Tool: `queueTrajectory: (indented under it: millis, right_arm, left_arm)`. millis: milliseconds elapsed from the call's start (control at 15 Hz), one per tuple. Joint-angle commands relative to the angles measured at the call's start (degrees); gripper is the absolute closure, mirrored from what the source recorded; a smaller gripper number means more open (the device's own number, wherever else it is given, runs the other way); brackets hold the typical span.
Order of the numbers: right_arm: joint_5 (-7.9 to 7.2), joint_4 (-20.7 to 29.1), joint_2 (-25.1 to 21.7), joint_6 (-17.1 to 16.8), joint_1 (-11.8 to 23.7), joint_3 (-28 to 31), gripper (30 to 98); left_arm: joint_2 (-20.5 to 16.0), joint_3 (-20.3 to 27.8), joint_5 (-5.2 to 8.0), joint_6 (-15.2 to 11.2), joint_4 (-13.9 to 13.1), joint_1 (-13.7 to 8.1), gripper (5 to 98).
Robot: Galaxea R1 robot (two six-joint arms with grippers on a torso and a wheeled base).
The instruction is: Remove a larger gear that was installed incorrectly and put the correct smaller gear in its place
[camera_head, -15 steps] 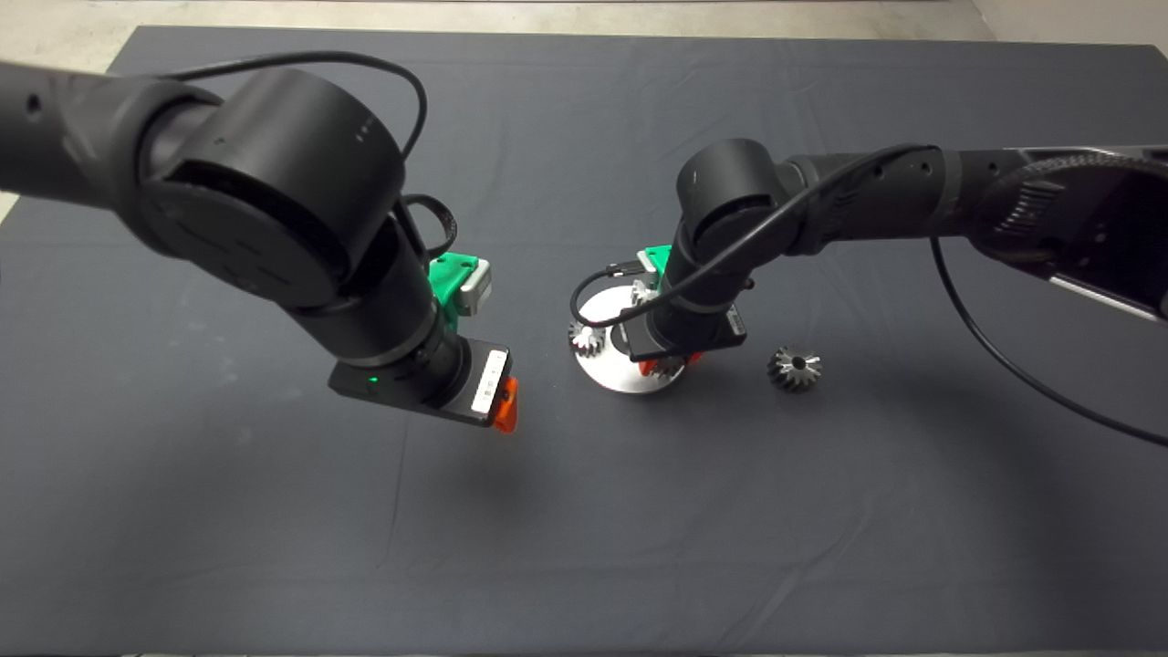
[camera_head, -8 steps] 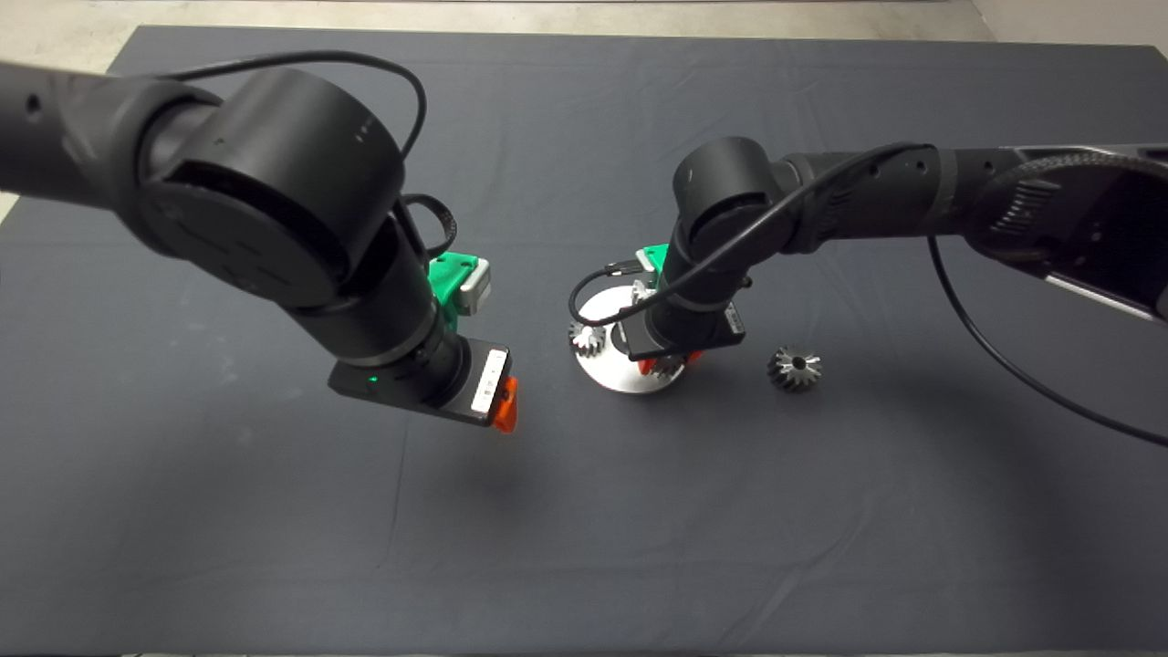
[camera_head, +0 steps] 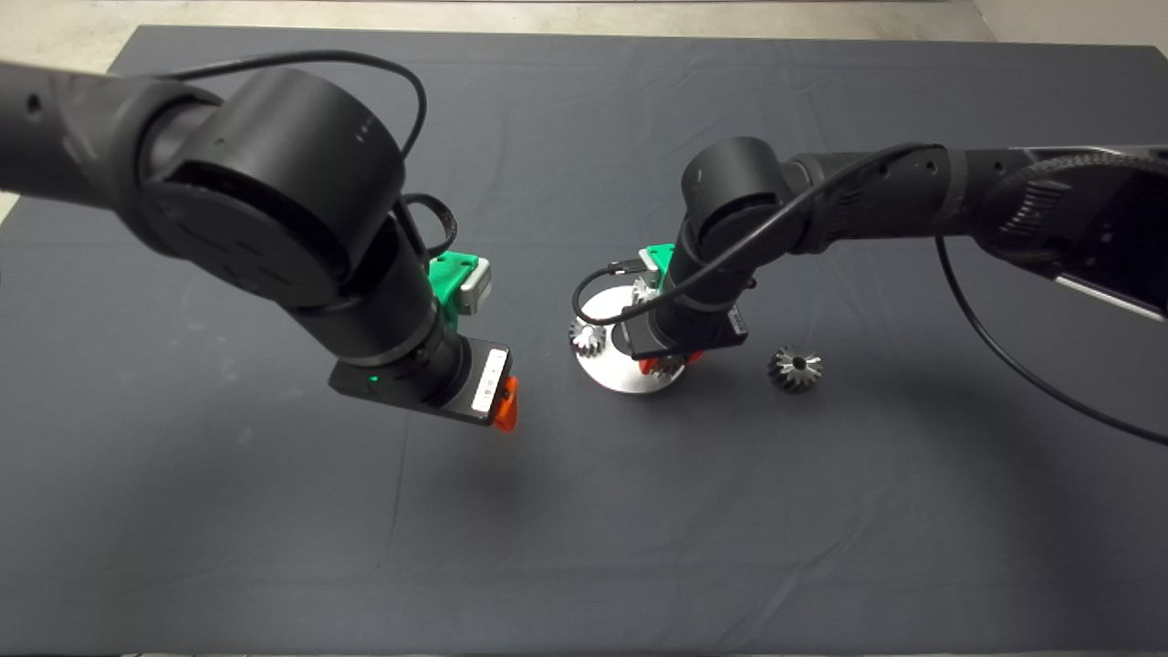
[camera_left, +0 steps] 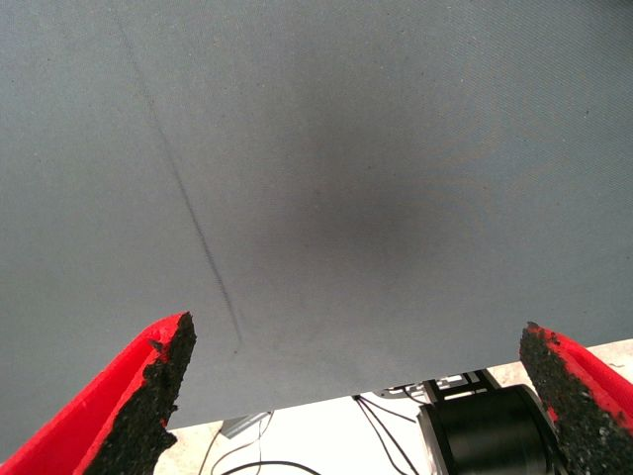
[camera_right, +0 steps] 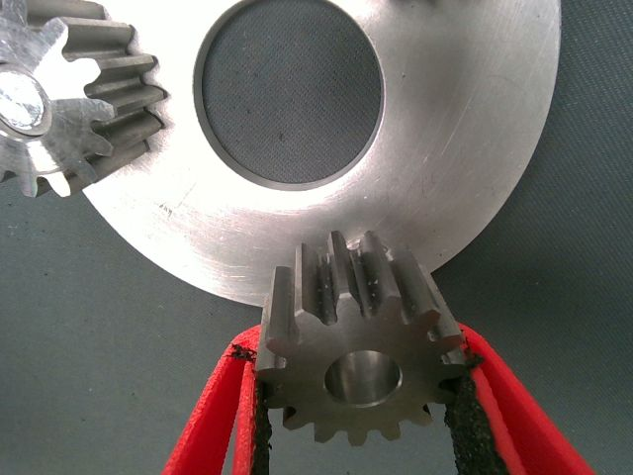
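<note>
Shiny silver metal is seen between the red fingers of the right gripper (camera_right: 361, 396): the smaller gear (camera_right: 361, 351) is clamped by its toothed sides, its centre hole facing outward, at the edge of the round steel plate (camera_right: 465, 148). Another small gear (camera_right: 64, 104) is seated on the plate beside the large centre hole. The larger gear (camera_head: 795, 369) is left lying on the dark mat (camera_head: 584, 547), apart from the plate. The left gripper (camera_left: 356, 396) is held over bare mat, fingers spread wide.
</note>
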Motion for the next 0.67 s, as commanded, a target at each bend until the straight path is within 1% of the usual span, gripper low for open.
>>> queueTrajectory:
  millis: [0,467,600]
  right_arm:
    - [-5.6,-2.2,-0.73,-0.25,0.52,0.14,92.6]
    - [-5.6,-2.03,-0.38,-0.25,0.87,0.14,92.1]
    - [-5.6,-1.85,0.95,-0.25,1.31,-0.48,92.4]
  left_arm:
    - [0.19,0.23,3.95,0.24,0.38,-1.19,19.7]
    - [0.54,0.14,3.86,0.24,0.38,-1.19,19.7]
    - [0.54,0.14,3.86,0.24,0.3,-1.19,19.8]
